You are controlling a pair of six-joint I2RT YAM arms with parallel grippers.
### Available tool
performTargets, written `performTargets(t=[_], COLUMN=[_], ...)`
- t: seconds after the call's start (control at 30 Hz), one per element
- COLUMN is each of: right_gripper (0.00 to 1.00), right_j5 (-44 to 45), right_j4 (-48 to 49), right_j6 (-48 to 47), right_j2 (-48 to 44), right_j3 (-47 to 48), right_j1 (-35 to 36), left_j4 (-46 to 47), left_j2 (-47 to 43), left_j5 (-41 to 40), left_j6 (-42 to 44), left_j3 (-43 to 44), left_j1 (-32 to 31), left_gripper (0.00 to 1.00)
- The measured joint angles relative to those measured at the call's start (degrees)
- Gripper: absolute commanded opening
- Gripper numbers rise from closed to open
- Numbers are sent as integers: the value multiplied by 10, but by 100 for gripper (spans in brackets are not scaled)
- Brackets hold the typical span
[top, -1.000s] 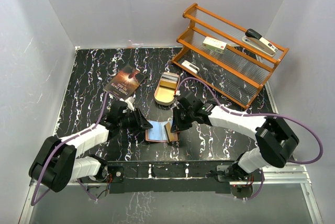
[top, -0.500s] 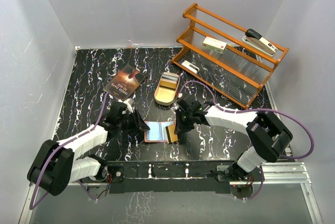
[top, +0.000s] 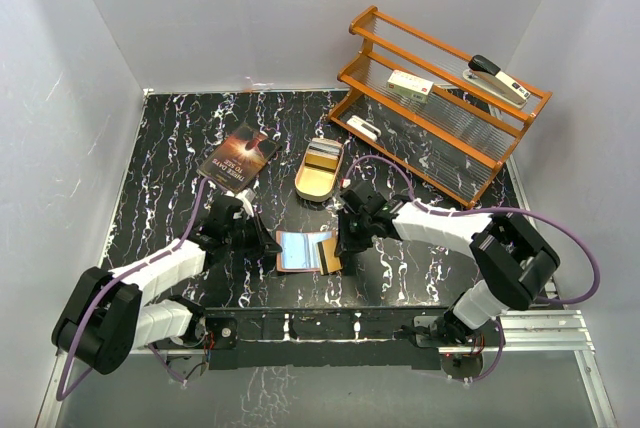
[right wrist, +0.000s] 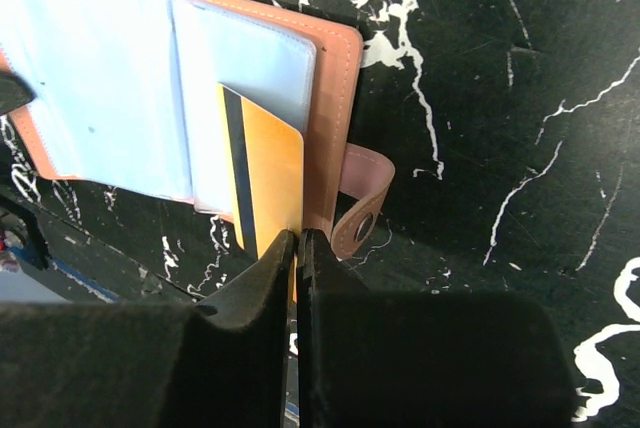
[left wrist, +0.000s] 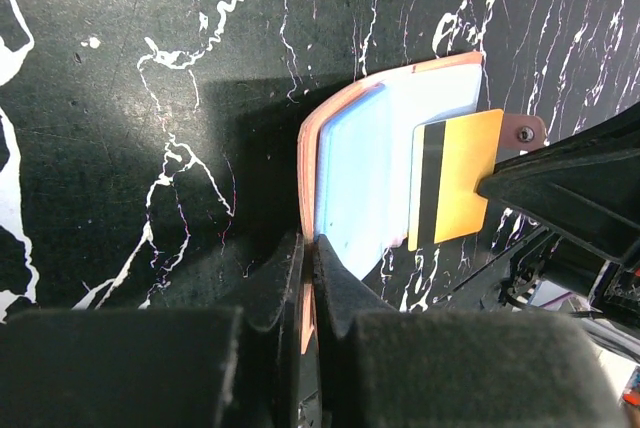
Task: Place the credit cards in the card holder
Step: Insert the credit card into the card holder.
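The reddish-brown card holder [top: 305,252] lies open on the black marbled table, its pale inner sleeves showing in the left wrist view [left wrist: 380,168] and the right wrist view [right wrist: 110,78]. My left gripper [left wrist: 308,248] is shut on the holder's left edge. My right gripper [right wrist: 298,240] is shut on a gold-orange credit card [right wrist: 272,173] with a black stripe, partly over the holder's right slot; the card also shows in the left wrist view [left wrist: 455,178]. The snap tab [right wrist: 362,198] sticks out to the right. More cards sit in the tan tin [top: 320,168].
A dark paperback book [top: 238,157] lies at the back left. An orange wire rack [top: 440,98] at the back right holds a white oblong box [top: 410,85] and a stapler [top: 497,78]. White walls enclose the table.
The holder has been laid flatter and more open. My right gripper has lowered the gold-orange card toward the holder's right slot. My left gripper has drawn slightly left.
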Motion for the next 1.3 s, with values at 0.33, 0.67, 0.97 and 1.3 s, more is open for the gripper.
performTargets(t=[0.33, 0.67, 0.97, 1.3], right_gripper=[0, 0, 0, 0], right_j5=[-69, -87, -83, -80], right_j4=[47, 105, 132, 135], right_j6=[19, 43, 47, 49], right_j2=[-34, -21, 18, 26], right_j3=[4, 4, -9, -16], right_j1=[-2, -2, -2, -2], left_j4=[12, 22, 26, 25], left_j2=[7, 8, 16, 27], left_j5=[10, 25, 26, 26], left_j6=[1, 1, 1, 4], left_j3=[-4, -5, -14, -15], left_j1=[0, 0, 0, 0], left_gripper=[0, 0, 0, 1])
